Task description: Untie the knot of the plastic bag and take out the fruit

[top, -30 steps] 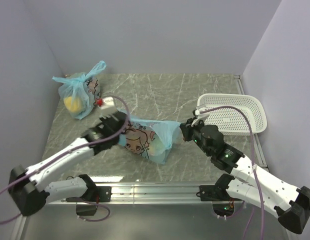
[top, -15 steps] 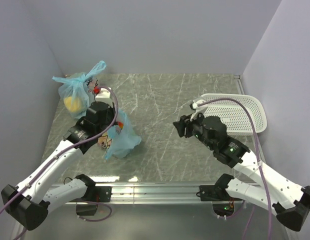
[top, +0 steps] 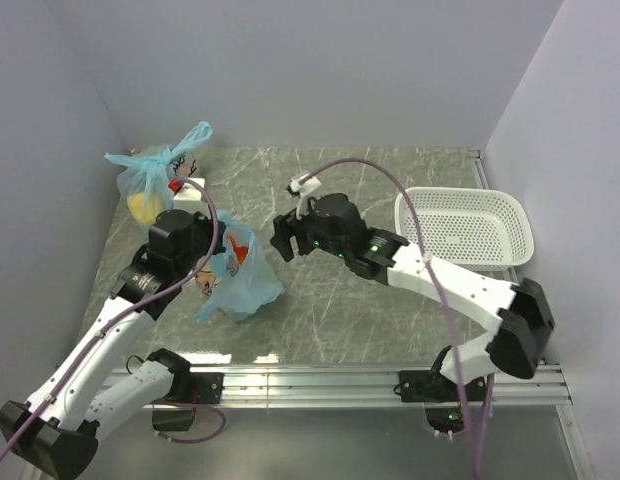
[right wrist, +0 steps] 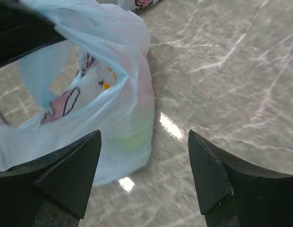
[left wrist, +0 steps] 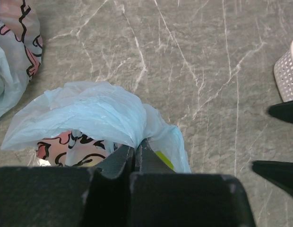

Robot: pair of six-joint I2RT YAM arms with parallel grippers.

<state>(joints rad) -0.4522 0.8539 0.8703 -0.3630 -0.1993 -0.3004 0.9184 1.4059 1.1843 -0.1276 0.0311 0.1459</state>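
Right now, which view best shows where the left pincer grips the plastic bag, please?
The left wrist view: the left pincer is shut on a fold of the plastic bag, seen close up. In the top view the grip point is hidden; the right wrist view shows mainly film.

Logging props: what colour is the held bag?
The plastic bag: light blue, dark cartoon print; left wrist view.

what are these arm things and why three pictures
Two robot arms are bolted at the near edge of a marble table. One picture looks down from above; the other two come from a camera on each wrist. The left pincer is shut on the film of a light-blue cartoon-print plastic bag. The right pincer is open near it, holding nothing. At the back left sits a second knotted bag showing something yellow; a white basket lies on the right.
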